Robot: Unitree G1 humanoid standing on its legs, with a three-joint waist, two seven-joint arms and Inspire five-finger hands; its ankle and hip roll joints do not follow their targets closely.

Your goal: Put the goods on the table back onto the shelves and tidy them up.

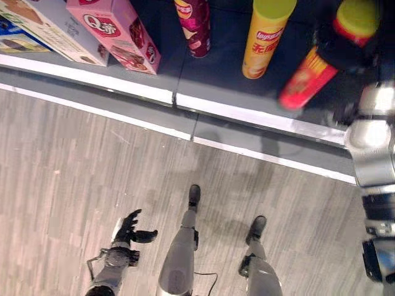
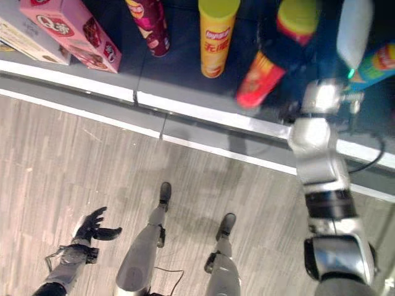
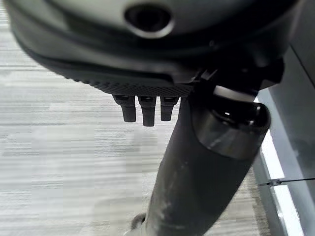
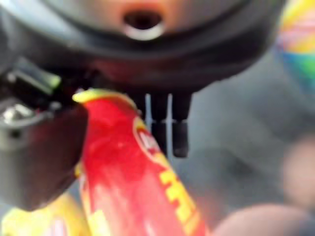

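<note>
**Red tube held tilted over the dark shelf**

The wooden floor (image 1: 74,160) took up the near part of both eye views, ending at a pale edge strip that ran along the front of the shelf (image 1: 185,68). The shelf's dark surface carried the goods in a loose row. At the far left lay a large pale box (image 1: 43,24), and just beside it stood a pink box (image 1: 117,31) printed with pictures of snacks. Further along stood a maroon tube (image 1: 193,24), upright, and next to it, apart from it, a yellow tube (image 1: 264,37) with a yellow-green lid. At the right end of the right eye view a multicoloured package (image 2: 386,61) showed partly behind the arm.

The red tube (image 1: 308,77) with its yellow-green cap hung tilted above the shelf, to the right of the yellow tube and clear of it. The right hand (image 4: 44,157) was wrapped around this tube near its capped end; the right wrist view showed the thumb on one side and the fingers (image 4: 167,128) behind the red wall.

The left hand (image 1: 131,229) hung low over the floor, away from the shelf, its fingers loosely spread and holding nothing.
</note>
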